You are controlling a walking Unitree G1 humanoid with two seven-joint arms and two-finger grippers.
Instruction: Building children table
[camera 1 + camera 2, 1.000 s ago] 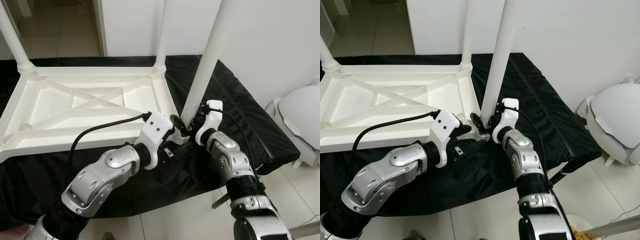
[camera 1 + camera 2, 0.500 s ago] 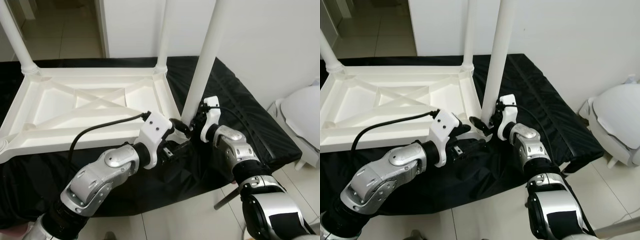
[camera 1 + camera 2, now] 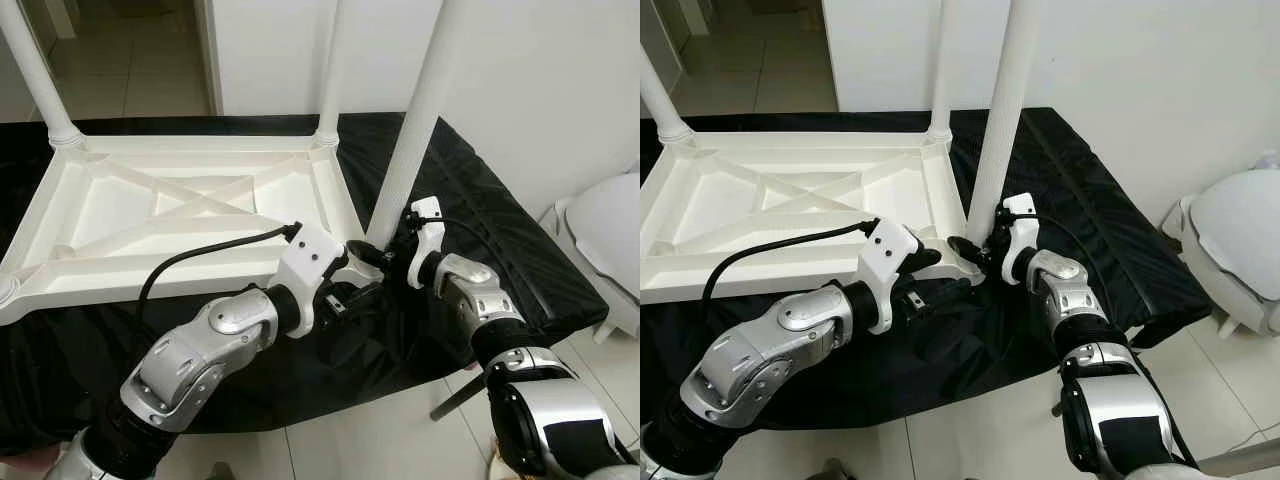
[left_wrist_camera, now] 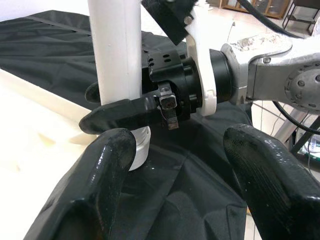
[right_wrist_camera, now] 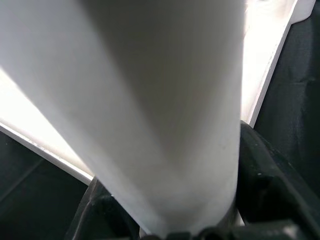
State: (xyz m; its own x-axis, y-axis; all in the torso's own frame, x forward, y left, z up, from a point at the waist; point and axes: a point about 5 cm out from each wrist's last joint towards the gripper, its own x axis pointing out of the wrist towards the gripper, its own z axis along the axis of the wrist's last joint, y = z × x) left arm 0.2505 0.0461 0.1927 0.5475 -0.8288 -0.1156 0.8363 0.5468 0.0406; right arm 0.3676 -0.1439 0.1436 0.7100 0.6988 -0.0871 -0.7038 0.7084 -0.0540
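Where the upturned white plastic table top point(image 3: 180, 215) lies on its black cloth point(image 3: 500, 230), you have its ribbed underside facing you: a raised rim, moulded cross-braces forming an X, smooth and slightly glossy. Three round white legs stand in its corner sockets in your head views: the far-left leg point(image 3: 35, 75), the far-right leg point(image 3: 328, 70) and the near-right leg point(image 3: 415, 120), each a plain smooth tube. The near-left corner socket point(image 3: 5, 290) shows at the picture's edge. Your left gripper point(image 4: 175, 165) sits at the near-right corner, its two thick, shiny black fingers spread apart and holding nothing; one finger point(image 4: 105, 165) is just beside the collar at the base of the near-right leg. Further right, your right gripper point(image 3: 978, 250) is clamped around the foot of that near-right leg, a finger on either side of the tube, and its wrist view looks down the pale shaft. The cloth is wrinkled, faintly shiny fabric draped over a low platform. Beneath it is a pale tiled floor point(image 3: 340, 455), behind it a white wall point(image 3: 540, 80), and at the far right a rounded white object point(image 3: 610, 235).
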